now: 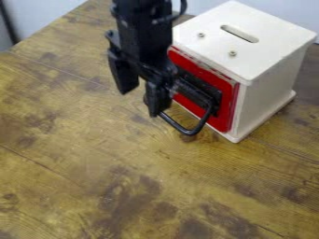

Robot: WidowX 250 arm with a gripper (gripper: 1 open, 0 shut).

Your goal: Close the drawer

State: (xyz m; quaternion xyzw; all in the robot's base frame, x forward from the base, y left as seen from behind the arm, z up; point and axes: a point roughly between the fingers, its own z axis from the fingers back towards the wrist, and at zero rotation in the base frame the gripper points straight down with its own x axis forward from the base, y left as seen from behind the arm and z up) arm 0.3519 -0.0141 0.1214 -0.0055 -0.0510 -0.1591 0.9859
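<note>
The bright red drawer (222,93) sits in the cream-white cabinet (249,47) at the right, its red front about flush with the cabinet face. Its black wire loop handle (187,128) sticks out forward above the table. My black gripper (140,86) hangs from above, right in front of the drawer's left part, and covers part of the red front and the handle. Its two fingers (155,97) point down with a gap between them and hold nothing.
The cabinet has a slot (241,35) on its top. The worn brown wooden table (100,177) spreads to the left and front. A dark edge shows at the far left corner (7,23).
</note>
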